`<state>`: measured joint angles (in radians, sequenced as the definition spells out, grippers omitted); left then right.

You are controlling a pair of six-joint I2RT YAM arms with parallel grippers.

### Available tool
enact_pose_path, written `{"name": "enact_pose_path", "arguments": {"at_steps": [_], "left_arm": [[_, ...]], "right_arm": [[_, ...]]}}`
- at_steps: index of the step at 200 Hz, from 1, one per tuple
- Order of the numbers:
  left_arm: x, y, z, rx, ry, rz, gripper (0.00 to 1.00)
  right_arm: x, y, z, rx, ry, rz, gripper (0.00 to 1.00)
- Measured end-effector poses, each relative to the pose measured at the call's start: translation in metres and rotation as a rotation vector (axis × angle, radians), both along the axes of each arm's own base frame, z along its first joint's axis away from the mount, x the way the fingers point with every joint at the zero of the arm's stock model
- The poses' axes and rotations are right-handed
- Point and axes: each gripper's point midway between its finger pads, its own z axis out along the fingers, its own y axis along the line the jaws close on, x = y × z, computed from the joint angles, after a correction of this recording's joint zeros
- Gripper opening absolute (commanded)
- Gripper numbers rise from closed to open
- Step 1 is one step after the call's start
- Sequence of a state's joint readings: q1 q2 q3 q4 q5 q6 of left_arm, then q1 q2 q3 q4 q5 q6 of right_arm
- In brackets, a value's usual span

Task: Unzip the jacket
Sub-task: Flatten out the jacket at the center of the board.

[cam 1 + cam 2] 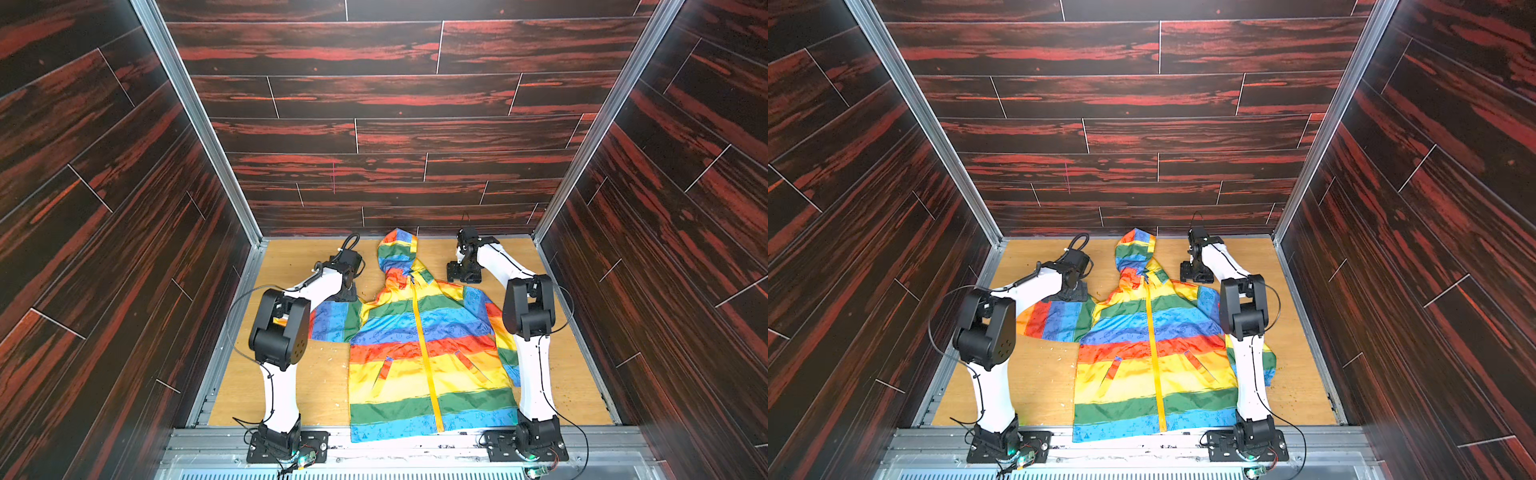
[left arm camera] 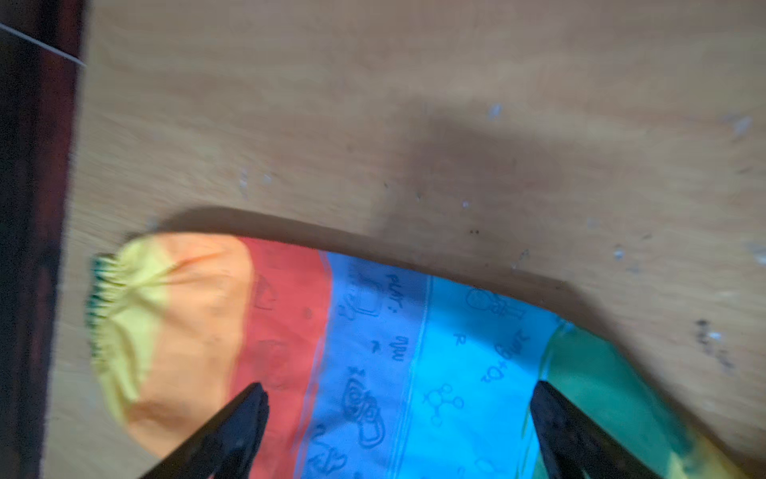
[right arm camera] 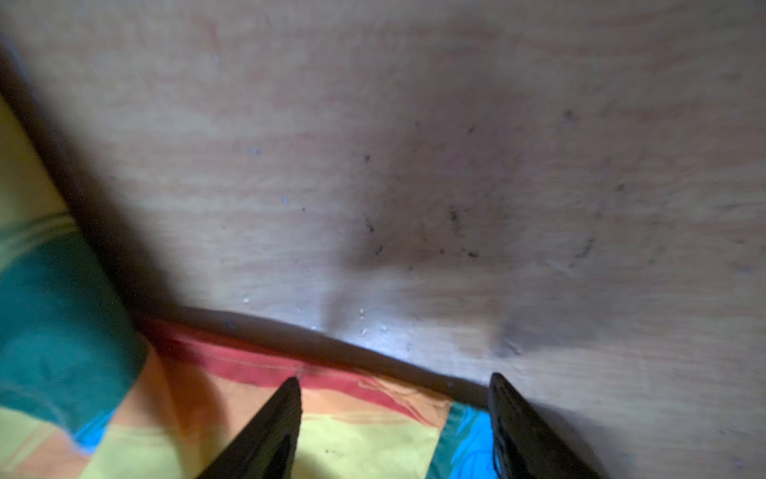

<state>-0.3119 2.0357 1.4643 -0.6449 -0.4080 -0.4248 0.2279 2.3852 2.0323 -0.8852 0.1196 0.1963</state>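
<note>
Left wrist view: my left hand (image 2: 398,386) gapes wide over a striped sleeve (image 2: 373,331) of the jacket (image 1: 415,332), gripping nothing. My right hand (image 3: 394,379) stands parted and empty at its shoulder edge. It lies flat on the surface (image 1: 324,386), yellow zipper (image 1: 423,345) closed, hood (image 1: 397,249) at 12 o'clock, hem (image 1: 432,428) at 6.

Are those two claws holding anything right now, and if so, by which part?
Nothing is held. The left claw is open above the jacket sleeve; the right claw is open above its edge.
</note>
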Motion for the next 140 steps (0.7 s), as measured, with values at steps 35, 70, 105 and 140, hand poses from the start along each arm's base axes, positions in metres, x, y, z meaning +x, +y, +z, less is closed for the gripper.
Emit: {"name": "enact_pose_path", "arguments": {"at_steps": [35,70,105,140], "left_arm": [[-0.002,-0.002,-0.013,-0.021,0.044,0.021,0.97],[-0.002,-0.002,-0.021,-0.027,0.061,0.046,0.42],[-0.010,0.009,-0.030,-0.012,0.090,0.073,0.00],[-0.025,0.029,-0.029,-0.004,0.097,0.126,0.00]], "right_arm": [[-0.007,0.001,-0.006,-0.003,0.031,0.016,0.62],[-0.009,-0.003,-0.009,-0.027,0.038,0.002,0.29],[-0.008,-0.006,-0.009,-0.044,0.030,-0.050,0.00],[-0.016,-0.022,-0.008,-0.063,0.020,-0.140,0.00]]}}
